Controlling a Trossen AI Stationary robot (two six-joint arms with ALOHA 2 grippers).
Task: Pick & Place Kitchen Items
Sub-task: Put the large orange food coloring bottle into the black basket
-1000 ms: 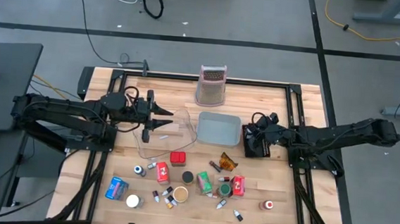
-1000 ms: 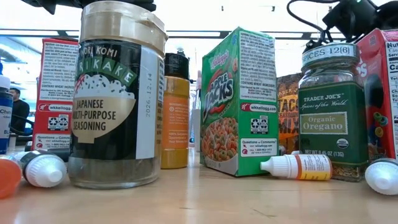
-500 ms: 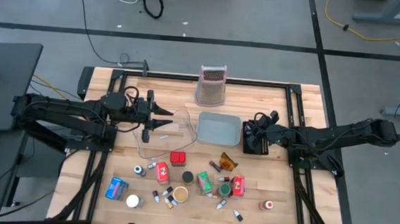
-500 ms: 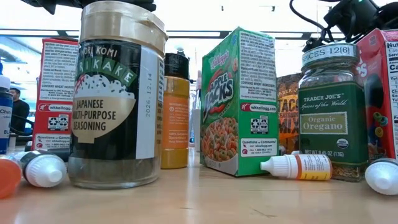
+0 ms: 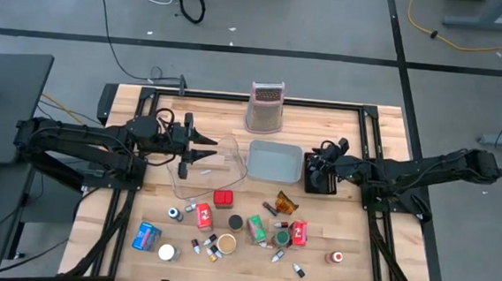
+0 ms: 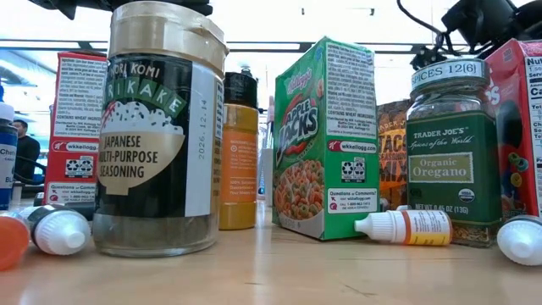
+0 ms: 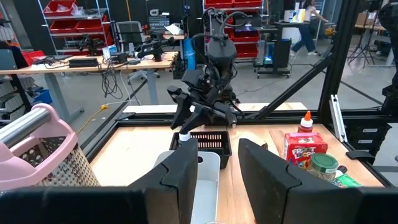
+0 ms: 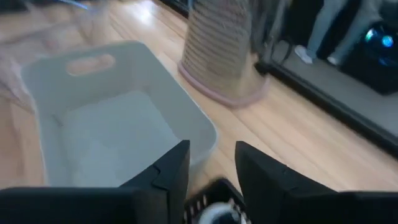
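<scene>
Logging right gripper [image 5: 312, 171] just beside grey tray [image 5: 274, 161], on the right arm's side of it, poised over black tray [image 5: 322, 184]. Jaws parted in its wrist view, released rather than clenched. Small white-capped piece [image 8: 214, 215] visible just below the gap between the fingers, down in the black tray. Cannot tell whether it touches either finger. Judged as a drop-off: claw held low and directly above the tray so the piece falls inside and does not roll out across the wood.

Left gripper [image 5: 206, 150] on the opposite side of grey tray, hovering above clear tray [image 5: 203, 165], jaws apart, nothing between them. Judged as waiting, parked there to stay out of the right arm's way.

Grater [image 5: 266, 107] upright just beyond grey tray, toward the far edge of the table; not part of the sort.

Grey tray itself bare inside, as seen from the right wrist.

Remaining kitchen items [image 5: 253, 230] spread nearer the front edge than grey tray, some close to the clear and grey trays:
- orange packet [image 5: 223, 198], closest to grey tray
- seasoning jar [image 6: 161, 127], cereal box [image 6: 324, 135] and oregano jar [image 6: 449, 161], upright
- small dropper bottle [image 6: 405, 227], lying on its side

Most goods not yet moved; task judged early. Next reach likely to the front cluster. Risk: tightly packed upright jars, easy to knock over when closing on one.
</scene>
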